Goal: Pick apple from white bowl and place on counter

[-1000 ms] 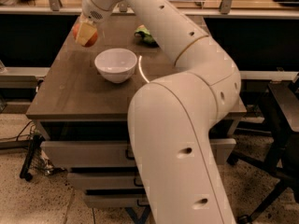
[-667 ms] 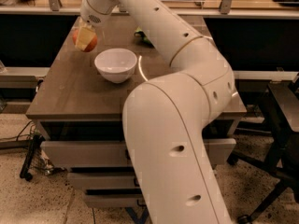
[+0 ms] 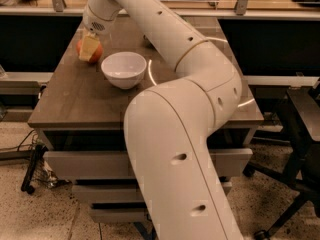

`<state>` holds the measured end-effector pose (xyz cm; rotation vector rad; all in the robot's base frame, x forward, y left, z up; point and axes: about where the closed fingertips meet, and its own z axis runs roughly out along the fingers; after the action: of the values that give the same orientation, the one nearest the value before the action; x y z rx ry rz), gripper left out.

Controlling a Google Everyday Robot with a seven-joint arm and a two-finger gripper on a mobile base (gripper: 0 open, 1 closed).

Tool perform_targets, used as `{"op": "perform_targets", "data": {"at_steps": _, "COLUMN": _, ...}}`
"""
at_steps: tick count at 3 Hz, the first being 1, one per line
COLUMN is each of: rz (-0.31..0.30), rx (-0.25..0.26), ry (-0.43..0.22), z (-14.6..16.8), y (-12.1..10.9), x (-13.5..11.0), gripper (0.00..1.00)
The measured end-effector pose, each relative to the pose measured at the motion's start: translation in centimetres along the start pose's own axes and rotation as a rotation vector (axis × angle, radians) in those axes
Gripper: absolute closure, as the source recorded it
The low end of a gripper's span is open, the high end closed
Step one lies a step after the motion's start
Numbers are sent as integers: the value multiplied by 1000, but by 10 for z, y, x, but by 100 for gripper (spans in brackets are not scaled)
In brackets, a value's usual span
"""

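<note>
The red-orange apple [image 3: 95,49] is at the left part of the grey-brown counter [image 3: 75,94], to the left of the white bowl [image 3: 124,69], which is empty. My gripper [image 3: 88,49] reaches down from the white arm and is opening around the apple, its yellowish fingers [image 3: 89,47] covering the apple's front. The apple is low, at or just above the counter surface; I cannot tell whether it touches.
My large white arm [image 3: 185,134] fills the middle and right of the view and hides much of the counter. Grey drawers [image 3: 85,164] sit under the counter. A black chair [image 3: 300,134] stands at the right. A shelf runs behind the counter.
The gripper with the apple has moved down and a little toward the counter's left side, away from the bowl.
</note>
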<state>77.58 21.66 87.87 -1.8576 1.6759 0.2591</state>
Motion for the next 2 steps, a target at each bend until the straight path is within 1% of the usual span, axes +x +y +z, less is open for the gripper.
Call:
{"op": "perform_targets", "data": {"at_steps": 1, "rz": -1, "rx": -18, "ry": 16, "z": 5, "y": 5, "x": 4, "gripper": 18}}
{"op": "perform_targets", "data": {"at_steps": 2, "rz": -2, "rx": -27, "ry": 27, "z": 6, "y": 8, "x": 6, "gripper": 0}}
